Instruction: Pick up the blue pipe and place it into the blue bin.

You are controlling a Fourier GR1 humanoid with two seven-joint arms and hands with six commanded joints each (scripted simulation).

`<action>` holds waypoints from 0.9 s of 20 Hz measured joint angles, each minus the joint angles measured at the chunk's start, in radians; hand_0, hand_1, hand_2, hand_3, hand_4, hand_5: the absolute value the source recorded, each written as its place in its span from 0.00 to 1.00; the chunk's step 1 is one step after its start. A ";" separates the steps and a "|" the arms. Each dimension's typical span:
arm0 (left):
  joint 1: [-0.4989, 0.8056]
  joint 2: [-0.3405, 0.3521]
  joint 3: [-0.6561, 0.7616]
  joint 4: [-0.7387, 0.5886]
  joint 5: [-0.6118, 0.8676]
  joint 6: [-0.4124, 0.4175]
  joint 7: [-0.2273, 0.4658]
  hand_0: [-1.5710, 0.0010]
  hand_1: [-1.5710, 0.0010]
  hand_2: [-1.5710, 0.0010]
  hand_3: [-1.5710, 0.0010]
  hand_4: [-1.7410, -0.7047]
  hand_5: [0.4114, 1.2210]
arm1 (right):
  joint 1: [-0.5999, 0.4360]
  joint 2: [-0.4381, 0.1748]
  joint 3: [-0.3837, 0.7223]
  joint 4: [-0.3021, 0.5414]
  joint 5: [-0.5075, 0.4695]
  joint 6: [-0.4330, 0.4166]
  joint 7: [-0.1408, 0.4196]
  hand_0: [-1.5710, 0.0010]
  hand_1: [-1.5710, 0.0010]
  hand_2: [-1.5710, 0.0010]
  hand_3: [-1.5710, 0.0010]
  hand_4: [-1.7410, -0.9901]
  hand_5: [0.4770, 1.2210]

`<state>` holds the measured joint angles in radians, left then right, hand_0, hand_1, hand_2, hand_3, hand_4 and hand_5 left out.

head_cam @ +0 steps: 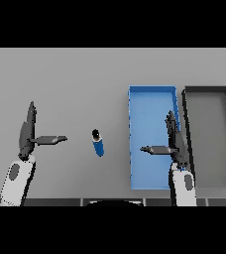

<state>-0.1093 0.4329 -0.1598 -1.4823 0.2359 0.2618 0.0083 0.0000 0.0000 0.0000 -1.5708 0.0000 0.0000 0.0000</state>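
Blue pipe [98,143] lies on the grey table [75,79], apart from both hands, in open room between the left hand [29,136] and the blue bin [151,92]. Right hand [173,145] hangs over that bin's right side, near the dark bin [209,90]. Both hands are spread straight, holding nothing.

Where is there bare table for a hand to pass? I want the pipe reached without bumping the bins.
Bare table lies between the left hand and the blue pipe, and between the pipe and the blue bin. It is crowded where the right hand hangs over the bin beside the dark bin.
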 measured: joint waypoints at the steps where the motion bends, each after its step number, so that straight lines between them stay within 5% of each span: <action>1: -0.001 0.000 0.001 0.000 0.000 0.000 -0.004 1.00 1.00 1.00 1.00 0.71 0.22 | -0.001 0.000 0.000 0.001 0.000 -0.001 0.001 1.00 1.00 1.00 1.00 0.69 0.17; 6: -0.005 -0.006 -0.001 0.011 -0.004 0.003 -0.008 1.00 1.00 1.00 1.00 0.71 0.22 | -0.013 0.001 0.000 0.004 0.003 -0.005 0.006 1.00 1.00 1.00 1.00 0.69 0.17; 7: 0.039 0.056 -0.035 -0.005 -0.014 -0.102 -0.086 1.00 1.00 1.00 1.00 0.70 0.22 | 0.029 -0.055 0.031 -0.025 0.060 0.020 -0.066 1.00 1.00 1.00 1.00 0.68 0.17; 9: 0.062 0.134 -0.052 0.007 -0.019 -0.215 -0.139 1.00 1.00 1.00 1.00 0.71 0.22 | 0.068 -0.096 0.066 -0.072 0.096 0.052 -0.094 1.00 1.00 1.00 1.00 0.68 0.16; 15: 0.062 0.165 -0.070 0.005 0.004 -0.312 -0.174 1.00 1.00 1.00 1.00 0.69 0.23 | 0.077 -0.122 0.082 -0.101 0.124 0.059 -0.048 1.00 1.00 1.00 1.00 0.70 0.15; 18: 0.078 0.191 -0.107 -0.044 0.007 -0.381 -0.193 1.00 1.00 1.00 1.00 0.69 0.20 | 0.084 -0.128 0.092 -0.123 0.128 0.068 -0.070 1.00 1.00 1.00 1.00 0.69 0.15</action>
<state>-0.0311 0.6239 -0.2669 -1.5261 0.2429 -0.1196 -0.1847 0.0844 -0.1284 0.0915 -1.6937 0.1276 0.0680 -0.0696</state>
